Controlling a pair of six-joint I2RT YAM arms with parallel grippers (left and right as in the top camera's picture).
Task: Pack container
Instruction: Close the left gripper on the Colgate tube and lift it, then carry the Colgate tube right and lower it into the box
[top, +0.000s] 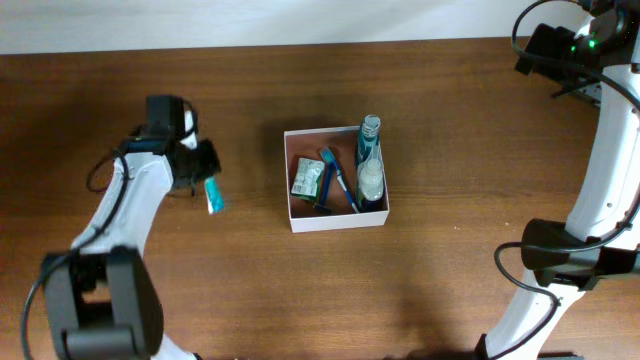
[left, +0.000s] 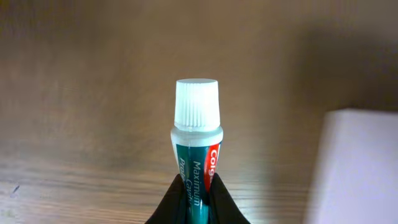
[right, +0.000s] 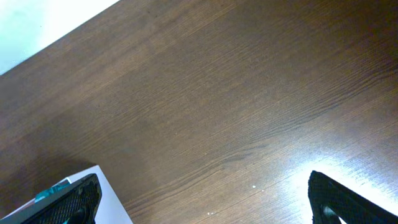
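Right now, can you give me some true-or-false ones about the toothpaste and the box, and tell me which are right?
1. The left tool is pinching a toothpaste tube. True.
2. The toothpaste tube lies inside the container. False: it is outside, to the container's left in the overhead view, held by the left tool.
3. A bottle is in the container. True.
4. The right tool is holding something. False: its fingers stand wide apart with only table between them.
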